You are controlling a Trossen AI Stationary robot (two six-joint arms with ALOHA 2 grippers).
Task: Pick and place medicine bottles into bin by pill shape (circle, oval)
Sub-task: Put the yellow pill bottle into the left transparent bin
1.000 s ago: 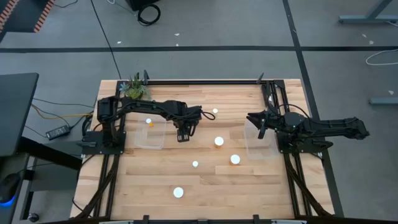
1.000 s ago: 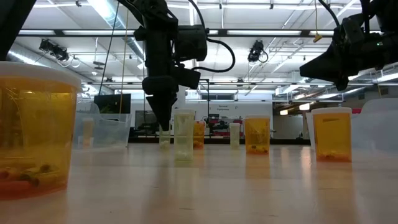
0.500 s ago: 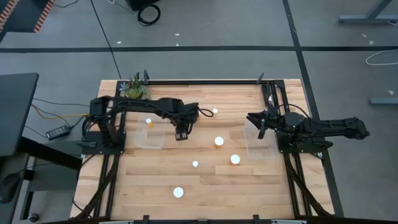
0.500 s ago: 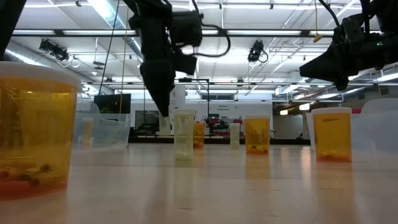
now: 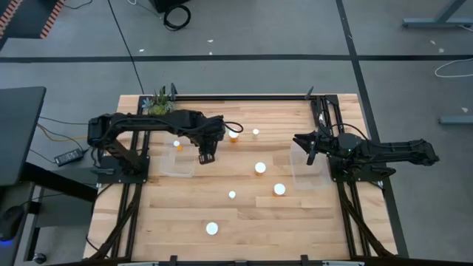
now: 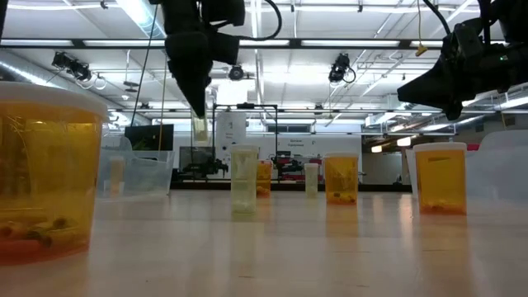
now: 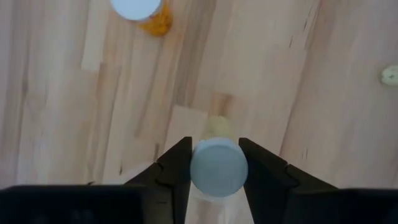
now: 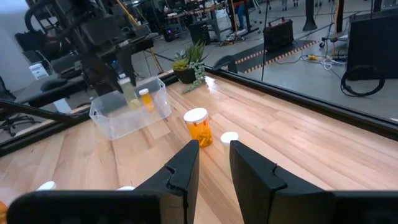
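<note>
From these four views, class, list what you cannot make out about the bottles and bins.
- Pill shape in the held bottle: left wrist view, cap and left end effector cover the body.
- Contents of the left bin: high view, too small.
- Right bin: partly under the right end effector.

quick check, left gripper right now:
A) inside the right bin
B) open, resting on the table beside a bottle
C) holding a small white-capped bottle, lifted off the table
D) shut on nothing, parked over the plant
C: in the left wrist view the left gripper has its fingers on either side of a white-capped bottle, and the low view shows that bottle hanging clear above the table.
</note>
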